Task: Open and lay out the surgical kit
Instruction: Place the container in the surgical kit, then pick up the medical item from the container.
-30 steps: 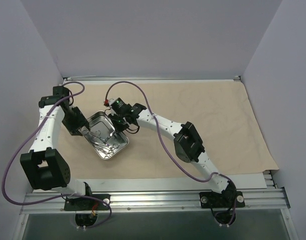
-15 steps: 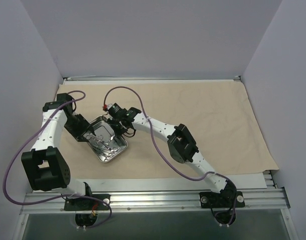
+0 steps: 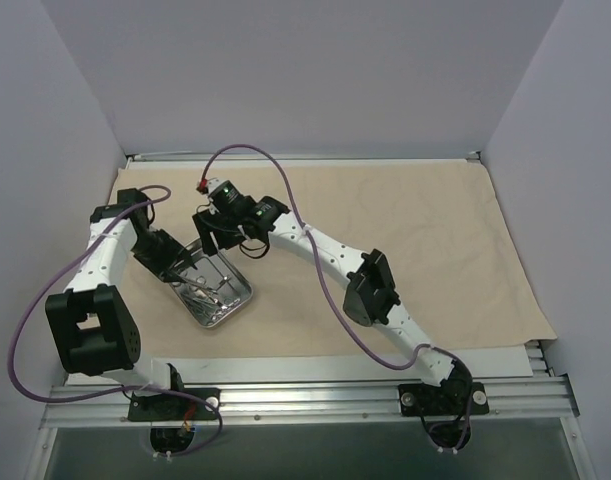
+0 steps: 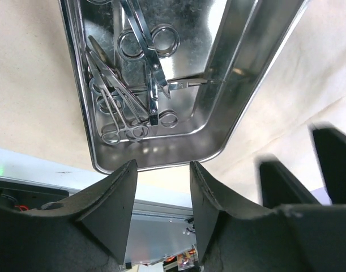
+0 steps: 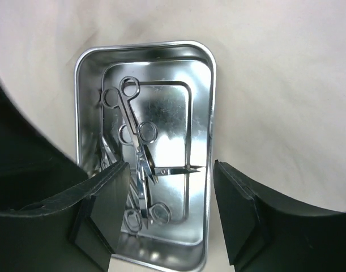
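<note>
Fingers (image 5: 105,215) of right gripper (image 5: 170,169): apart, nothing between the pads. Hung above steel tray (image 5: 209,102), tilted, looking down into it. Left gripper (image 4: 161,167) above one long side of the tray, fingers (image 4: 119,209) likewise apart and empty, tips above the tray, not touching as far as can be told.

Tray resting on the cloth wrap (image 3: 405,230), toward its left side, set at a slant to the near edge. Wrap open and flat, creased. Instruments (image 5: 140,170) all inside the tray, bunched along one long wall, overlapping. Long axes mostly along the tray's length, ring handles at both ends of the heap. One crosswise piece (image 5: 178,169) pointing at the opposite wall.

Key relation: from the right wrist, the heap below and a little toward the left-hand finger, with the closing line across the shanks, not along them. Judged the better placed of the two for a pick. Left sits over a long side, about as high, better suited to steadying the rim.

Laying out not yet begun, by the look of it. Risk: tangled rings, two pieces lifting together.
</note>
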`<state>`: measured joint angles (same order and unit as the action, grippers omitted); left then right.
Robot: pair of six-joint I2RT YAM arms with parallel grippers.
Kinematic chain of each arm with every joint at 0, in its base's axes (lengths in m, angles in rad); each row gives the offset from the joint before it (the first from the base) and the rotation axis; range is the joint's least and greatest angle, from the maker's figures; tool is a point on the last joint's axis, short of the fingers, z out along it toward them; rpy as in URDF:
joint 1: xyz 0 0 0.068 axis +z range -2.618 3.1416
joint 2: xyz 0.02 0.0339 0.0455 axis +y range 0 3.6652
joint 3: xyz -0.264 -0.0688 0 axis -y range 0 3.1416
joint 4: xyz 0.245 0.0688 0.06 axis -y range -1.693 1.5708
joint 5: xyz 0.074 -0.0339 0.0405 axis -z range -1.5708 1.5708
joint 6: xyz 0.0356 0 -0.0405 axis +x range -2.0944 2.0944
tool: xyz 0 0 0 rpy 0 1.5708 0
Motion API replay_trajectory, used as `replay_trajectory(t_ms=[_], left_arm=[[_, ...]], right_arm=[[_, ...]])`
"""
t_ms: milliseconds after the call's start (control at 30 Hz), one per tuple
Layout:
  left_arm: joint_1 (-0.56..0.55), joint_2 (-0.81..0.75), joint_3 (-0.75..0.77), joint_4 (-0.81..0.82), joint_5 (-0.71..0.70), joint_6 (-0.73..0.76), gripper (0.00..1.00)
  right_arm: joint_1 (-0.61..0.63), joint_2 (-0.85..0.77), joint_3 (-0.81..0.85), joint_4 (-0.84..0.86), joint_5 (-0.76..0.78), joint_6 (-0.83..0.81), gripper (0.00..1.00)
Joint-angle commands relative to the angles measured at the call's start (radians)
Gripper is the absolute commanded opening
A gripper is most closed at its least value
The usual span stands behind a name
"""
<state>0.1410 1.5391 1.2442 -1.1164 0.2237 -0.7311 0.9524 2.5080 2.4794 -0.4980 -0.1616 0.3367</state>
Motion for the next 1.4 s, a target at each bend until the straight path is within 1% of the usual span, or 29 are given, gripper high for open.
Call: replay_trajectory(t_ms=[0,133,167,233,267,300,367,400,533,767,900,1133,1167,1200,1267,1300,1367], left_arm=[[-0.003,0.035,0.000,0.044,-0.010,-0.043,0.50],[-0.012,0.084,-0.003,0.050,-0.052,-0.088,0.50],[-0.015,0.098,-0.008,0.053,-0.064,-0.103,0.50],[-0.021,0.108,-0.014,0.072,-0.075,-0.149,0.51],[-0.024,0.113,-0.014,0.075,-0.079,-0.163,0.52],[-0.033,0.133,-0.002,0.078,-0.099,-0.183,0.52],[-0.046,0.170,0.017,0.073,-0.112,-0.198,0.52],[-0.056,0.182,0.033,0.073,-0.125,-0.206,0.53],[-0.076,0.230,0.038,0.095,-0.155,-0.258,0.52],[-0.083,0.283,-0.006,0.167,-0.175,-0.289,0.50],[-0.086,0.328,0.003,0.178,-0.178,-0.300,0.50],[-0.095,0.374,0.006,0.185,-0.187,-0.304,0.48],[-0.093,0.378,0.004,0.187,-0.185,-0.304,0.47],[-0.095,0.381,-0.005,0.196,-0.187,-0.301,0.42],[-0.095,0.381,-0.008,0.202,-0.187,-0.300,0.36],[-0.095,0.378,-0.009,0.204,-0.187,-0.298,0.30],[-0.095,0.372,-0.008,0.202,-0.192,-0.291,0.25]], right_arm=[[-0.049,-0.156,0.003,-0.080,0.043,0.021,0.61],[-0.118,-0.335,-0.170,-0.145,0.132,-0.017,0.59],[-0.130,-0.403,-0.242,-0.151,0.152,-0.022,0.59],[-0.165,-0.469,-0.315,-0.165,0.158,-0.034,0.59],[-0.173,-0.529,-0.353,-0.162,0.158,-0.037,0.60],[-0.181,-0.555,-0.420,-0.157,0.189,-0.050,0.60],[-0.188,-0.625,-0.485,-0.136,0.194,-0.054,0.60],[-0.193,-0.644,-0.551,-0.123,0.180,-0.056,0.60],[-0.245,-0.721,-0.686,-0.053,0.119,-0.054,0.60],[-0.345,-0.781,-0.769,-0.022,0.048,-0.082,0.59],[-0.382,-0.790,-0.798,-0.022,0.014,-0.088,0.58],[-0.406,-0.801,-0.821,-0.028,0.002,-0.099,0.58],[-0.408,-0.801,-0.820,-0.028,0.002,-0.099,0.58],[-0.409,-0.799,-0.820,-0.027,0.002,-0.097,0.57],[-0.411,-0.799,-0.818,-0.027,0.002,-0.096,0.57],[-0.409,-0.796,-0.818,-0.027,0.002,-0.094,0.57],[-0.411,-0.795,-0.817,-0.025,0.000,-0.093,0.57]])
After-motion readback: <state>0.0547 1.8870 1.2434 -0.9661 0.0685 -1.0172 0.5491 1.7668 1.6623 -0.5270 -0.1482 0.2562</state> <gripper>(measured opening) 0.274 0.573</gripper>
